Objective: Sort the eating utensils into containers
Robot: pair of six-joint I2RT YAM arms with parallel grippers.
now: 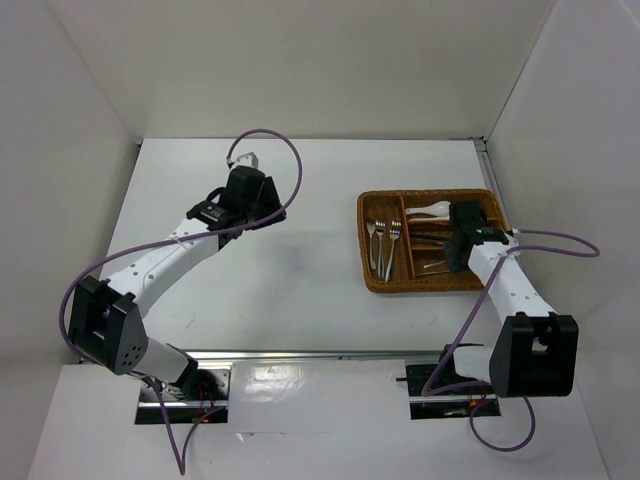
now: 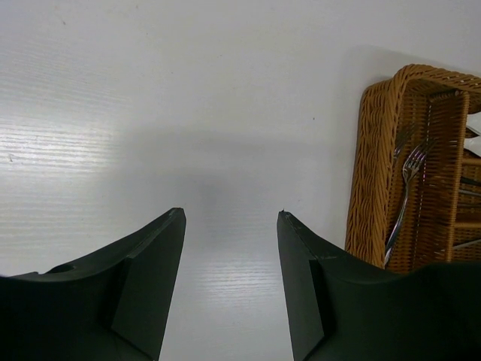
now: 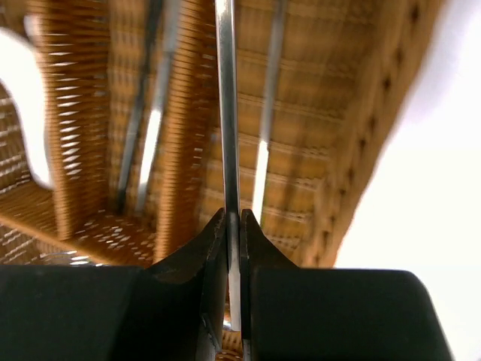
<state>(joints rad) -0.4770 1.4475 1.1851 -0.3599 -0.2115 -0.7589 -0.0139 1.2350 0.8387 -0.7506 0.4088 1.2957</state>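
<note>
Right wrist view shows my right gripper (image 3: 232, 219) clenched on a thin grey stick (image 3: 225, 105), which runs straight out from the pads over the inside of the wicker tray (image 3: 353, 158). Below it, blurred, other sticks (image 3: 261, 169) lie lengthwise on the tray floor, beside a woven divider (image 3: 184, 135). From the top view, the forks (image 1: 383, 242) sit in the tray's left compartment and a white spoon (image 1: 432, 208) in its far one. So I judge this stick belongs in the tray's right section with its fellows.

To do this well I would keep the stick parallel to that divider and bring it low until it nearly meets the floor. Only then would I let go, lest it catch a wall and bridge two compartments. My left gripper (image 2: 231, 215) hangs spread wide over bare table (image 2: 113, 113), just left of the tray, holding nothing.
</note>
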